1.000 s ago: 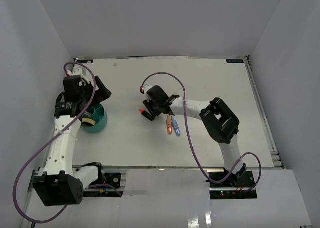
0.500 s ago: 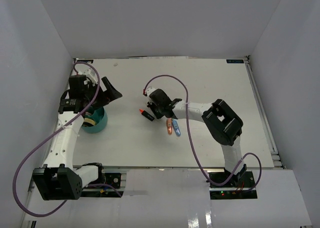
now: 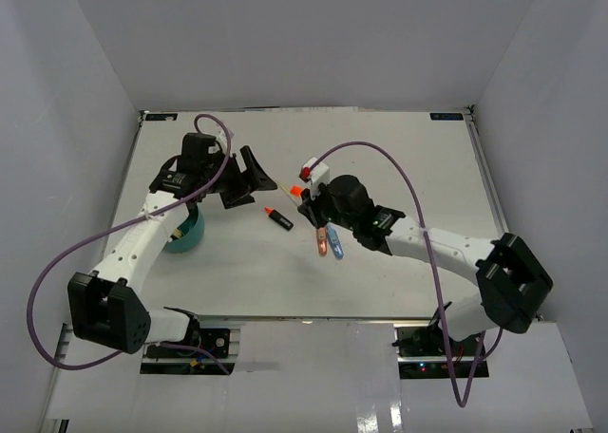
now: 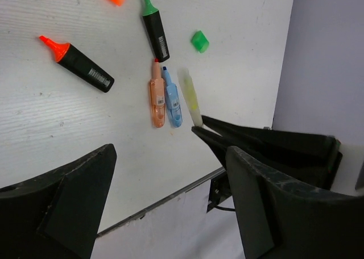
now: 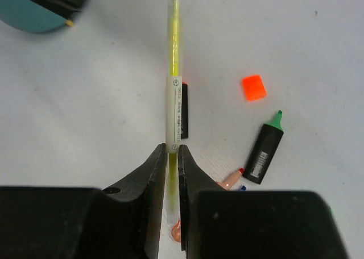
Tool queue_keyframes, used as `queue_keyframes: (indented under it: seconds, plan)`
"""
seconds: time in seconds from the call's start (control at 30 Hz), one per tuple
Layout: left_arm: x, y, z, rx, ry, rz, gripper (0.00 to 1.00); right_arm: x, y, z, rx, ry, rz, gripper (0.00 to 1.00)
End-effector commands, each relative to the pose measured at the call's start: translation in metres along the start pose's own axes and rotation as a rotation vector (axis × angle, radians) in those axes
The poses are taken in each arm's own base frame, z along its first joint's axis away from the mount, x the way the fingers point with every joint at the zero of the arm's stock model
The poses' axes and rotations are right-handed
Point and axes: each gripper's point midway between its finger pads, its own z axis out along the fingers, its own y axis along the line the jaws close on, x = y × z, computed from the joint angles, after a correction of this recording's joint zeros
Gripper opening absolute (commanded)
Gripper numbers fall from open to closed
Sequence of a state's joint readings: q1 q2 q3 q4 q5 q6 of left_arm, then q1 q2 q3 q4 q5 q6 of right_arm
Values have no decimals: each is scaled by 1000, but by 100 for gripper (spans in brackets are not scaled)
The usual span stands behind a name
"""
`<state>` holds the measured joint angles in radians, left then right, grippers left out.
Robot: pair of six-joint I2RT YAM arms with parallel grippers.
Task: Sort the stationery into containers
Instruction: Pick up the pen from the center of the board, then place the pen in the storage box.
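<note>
Since one second ago, your right gripper [image 5: 172, 152] has raised the yellow highlighter pen [image 5: 173, 100], pinching its tail: light, stiff, likely slippery, so mid-barrel seems safer. Left gripper [image 4: 169, 157] gapes, empty; teal tub [image 3: 190, 234] at nine o'clock.

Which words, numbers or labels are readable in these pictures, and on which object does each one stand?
No text is readable.
On the yellow pen, white band: print too small.
On the green-capped marker, white label: blurred stripes.
On the orange-capped marker, white label: blurred.
On the blue sticker, far right: too small.
</note>
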<state>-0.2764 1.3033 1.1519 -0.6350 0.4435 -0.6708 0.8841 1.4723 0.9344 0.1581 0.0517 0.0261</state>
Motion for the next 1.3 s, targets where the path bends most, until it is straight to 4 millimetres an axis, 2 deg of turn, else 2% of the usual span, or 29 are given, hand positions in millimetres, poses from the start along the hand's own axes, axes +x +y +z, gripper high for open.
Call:
queue_keyframes:
  seconds: [0.0, 0.07, 0.13, 0.37, 0.43, 0.57, 0.6, 0.73, 0.83, 0.87, 0.93, 0.97, 1.03, 1.07, 1.17, 1.2, 1.23, 1.27]
  plan:
    - [-19, -32, -6, 59, -70, 3, 88, -29, 20, -16, -95, -161, -19, 11]
    - [-19, -41, -3, 67, -66, 15, 80, -43, 24, -26, -111, -224, -18, 10]
    - [-19, -47, -1, 64, -72, 20, 79, -50, 27, -33, -127, -255, -25, 10]
    - [-16, -64, 8, 78, -81, 22, 74, -58, 32, -43, -150, -296, -36, 10]
    - [-13, -65, 13, 69, -72, 26, 69, -60, 32, -45, -153, -306, -34, 10]
    - [-10, -66, 16, 62, -69, 30, 55, -56, 32, -46, -152, -300, -35, 10]
    - [-10, -68, 16, 64, -72, 34, 46, -56, 32, -46, -152, -302, -35, 10]
    - [-12, -70, 13, 61, -91, 47, 27, -55, 33, -47, -154, -306, -30, 12]
    - [-14, -69, 11, 53, -107, 51, 17, -54, 34, -47, -160, -303, -21, 21]
    - [-14, -70, 8, 56, -117, 55, 16, -53, 34, -47, -160, -302, -21, 35]
    - [-18, -65, 7, 30, -145, 70, 16, -51, 31, -47, -143, -293, -16, 51]
    - [-19, -61, 5, 12, -157, 75, 16, -50, 29, -47, -134, -293, -13, 65]
    - [-33, -48, -4, -73, -239, 96, 15, -49, 26, -50, -119, -291, -9, 78]
    - [-36, -41, -10, -113, -264, 99, 14, -45, 23, -51, -100, -279, -3, 87]
    - [-61, -9, -38, -284, -426, 100, 11, -40, 13, -58, -43, -277, 5, 99]
    - [-68, 3, -49, -334, -475, 89, 9, -38, 10, -60, -29, -276, 6, 94]
    - [-79, 14, -71, -402, -566, 86, 8, -35, 9, -65, -20, -278, 5, 90]
    - [-83, 24, -82, -443, -610, 78, 8, -34, 5, -67, 2, -277, 5, 90]
